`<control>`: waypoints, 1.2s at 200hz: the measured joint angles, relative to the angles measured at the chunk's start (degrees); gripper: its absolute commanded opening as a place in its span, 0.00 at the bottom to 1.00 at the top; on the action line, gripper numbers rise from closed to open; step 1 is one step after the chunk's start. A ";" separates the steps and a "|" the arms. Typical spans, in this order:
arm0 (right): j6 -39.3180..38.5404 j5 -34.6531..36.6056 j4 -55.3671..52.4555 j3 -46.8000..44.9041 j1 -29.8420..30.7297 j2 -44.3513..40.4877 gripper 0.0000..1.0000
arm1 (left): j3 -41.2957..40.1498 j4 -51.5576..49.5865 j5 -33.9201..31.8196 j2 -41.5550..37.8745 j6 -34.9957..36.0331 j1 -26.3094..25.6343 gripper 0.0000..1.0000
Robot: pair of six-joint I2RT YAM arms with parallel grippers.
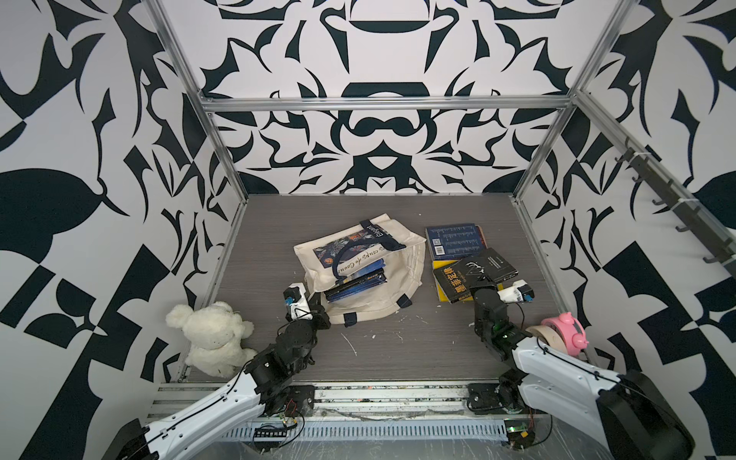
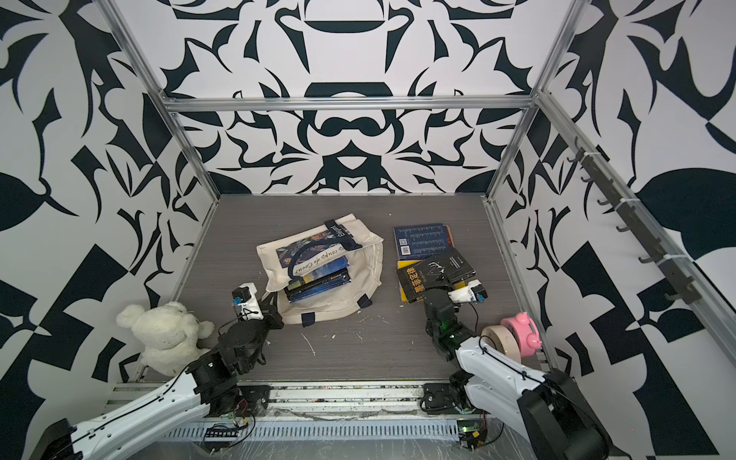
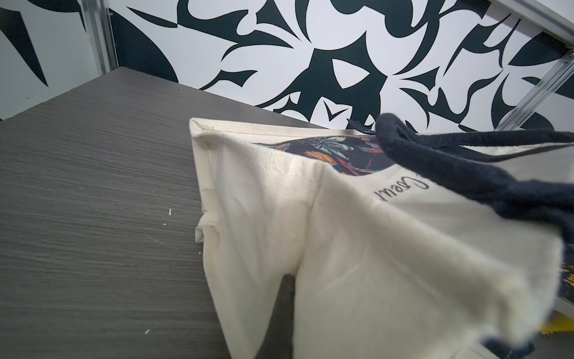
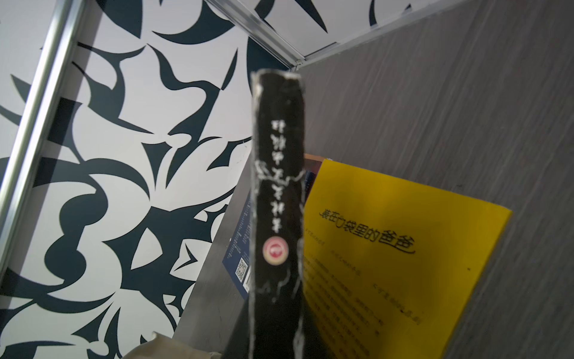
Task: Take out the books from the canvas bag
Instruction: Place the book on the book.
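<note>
Setting down: right end effector clamped on black book, tilted over the pile right of the bag. Lower it flat and release squarely, or it may slide off.
Left end effector: pinched shut on bag's near-left hem, mouth raised.
Books: a stack inside bag.
Others: bear left of bag, tape and pink toy right. Neither side obstructs.
</note>
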 measured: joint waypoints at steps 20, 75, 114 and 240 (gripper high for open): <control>4.74 0.09 0.00 -0.11 -0.04 4.09 0.00 | 0.00 0.04 0.07 0.46 0.00 -0.02 0.00; 15.61 1.09 -2.78 0.87 -0.04 8.72 0.00 | 0.02 0.35 0.17 0.94 0.00 -0.02 0.00; 21.73 1.97 -5.70 3.72 -0.04 13.14 0.00 | 0.09 0.61 0.20 1.81 0.02 -0.02 0.00; 24.02 3.23 -11.54 6.97 -0.04 11.78 0.93 | 0.09 1.31 0.22 2.60 0.07 -0.02 0.00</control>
